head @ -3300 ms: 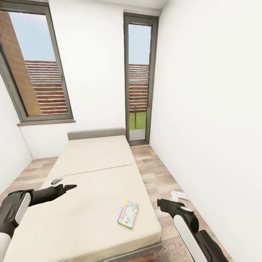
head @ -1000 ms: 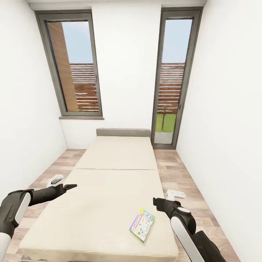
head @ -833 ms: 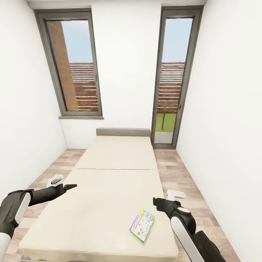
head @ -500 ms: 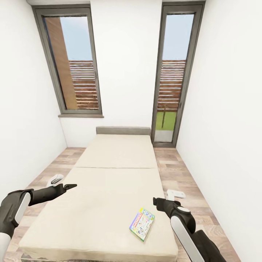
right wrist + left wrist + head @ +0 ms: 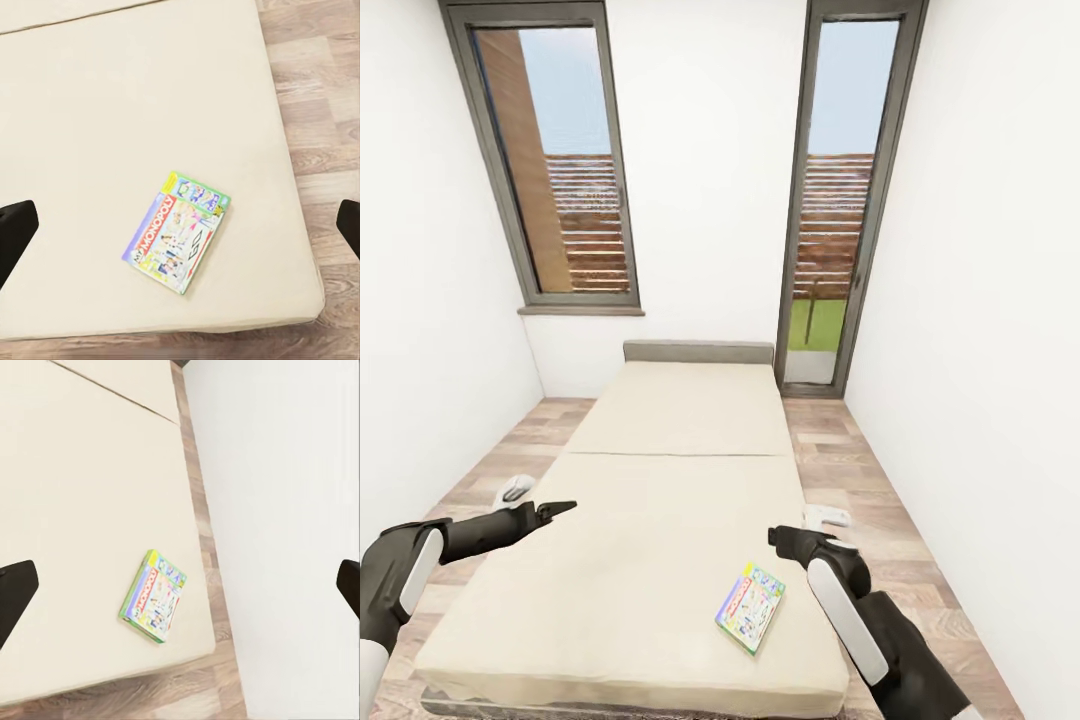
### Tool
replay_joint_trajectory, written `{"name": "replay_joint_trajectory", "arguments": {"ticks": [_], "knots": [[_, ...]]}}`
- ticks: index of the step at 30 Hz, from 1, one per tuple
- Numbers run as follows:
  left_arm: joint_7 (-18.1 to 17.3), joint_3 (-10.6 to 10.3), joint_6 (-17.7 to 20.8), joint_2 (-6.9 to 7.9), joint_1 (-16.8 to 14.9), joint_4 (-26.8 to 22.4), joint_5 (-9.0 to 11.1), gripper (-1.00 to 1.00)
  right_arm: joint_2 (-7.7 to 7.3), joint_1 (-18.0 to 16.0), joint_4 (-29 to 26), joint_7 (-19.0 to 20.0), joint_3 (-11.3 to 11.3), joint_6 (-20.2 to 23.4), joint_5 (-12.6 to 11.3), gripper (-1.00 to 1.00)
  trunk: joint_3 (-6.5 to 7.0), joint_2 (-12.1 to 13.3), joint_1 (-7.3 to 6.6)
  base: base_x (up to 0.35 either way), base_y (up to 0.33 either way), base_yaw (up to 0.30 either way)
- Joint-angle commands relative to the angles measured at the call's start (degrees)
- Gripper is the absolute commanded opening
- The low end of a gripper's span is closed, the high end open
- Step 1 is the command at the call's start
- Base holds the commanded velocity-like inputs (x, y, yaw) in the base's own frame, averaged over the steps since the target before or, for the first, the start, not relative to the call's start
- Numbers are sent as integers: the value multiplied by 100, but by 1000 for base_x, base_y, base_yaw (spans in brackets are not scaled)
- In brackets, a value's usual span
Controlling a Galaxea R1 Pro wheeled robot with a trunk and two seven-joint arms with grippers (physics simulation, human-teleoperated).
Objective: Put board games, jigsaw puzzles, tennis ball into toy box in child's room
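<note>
A board game lies flat on the bed, near the foot corner at about 5 o'clock in the head view, close to the mattress edge. The right gripper hovers just beside it, toward 1 o'clock of the box, jaws spread wide with nothing between them. The left gripper hangs over the bed's opposite side at 8 o'clock, jaws likewise wide and empty. Two tall windows are in the wall behind the headboard. Wood floor flanks the bed.
</note>
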Motion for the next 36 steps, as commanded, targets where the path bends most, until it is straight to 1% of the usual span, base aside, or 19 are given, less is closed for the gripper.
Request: {"name": "replay_joint_trajectory", "arguments": {"ticks": [1,2,5,6,7,11,22,28,36], "knots": [[-113,5,26,3,-5,0,5,100,67,-108,176,-57,7,7,-41,100,-24,-15,3,0,0,0],[-298,4,23,6,-5,0,4,100,189,-306,556,-57,7,1,-22,100,-33,-15,3,0,0,0],[-538,4,21,9,-5,0,2,100,327,-577,1110,-57,7,-13,-2,100,-61,-15,3,0,0,0],[-667,4,21,10,-5,0,2,100,381,-716,1393,-57,7,-22,3,100,-71,-15,3,0,0,0],[-667,4,21,10,-5,0,2,100,381,-716,1393,-57,7,-22,3,100,-80,-15,3,0,0,0],[-839,1,20,12,-5,0,1,100,434,-868,1695,-49,0,-28,-14,100,-118,-15,3,0,0,0],[-972,9,19,43,-5,-1,1,100,445,-975,1894,163,-25,-38,-47,100,-222,-15,3,40,34,0],[-980,11,19,49,-5,0,1,100,439,-980,1901,203,-29,-43,-49,100,-279,-15,3,142,141,0],[-983,12,12,62,-5,0,1,100,411,-983,1904,222,-36,-46,-50,100,-354,-15,3,98,53,0]]}}
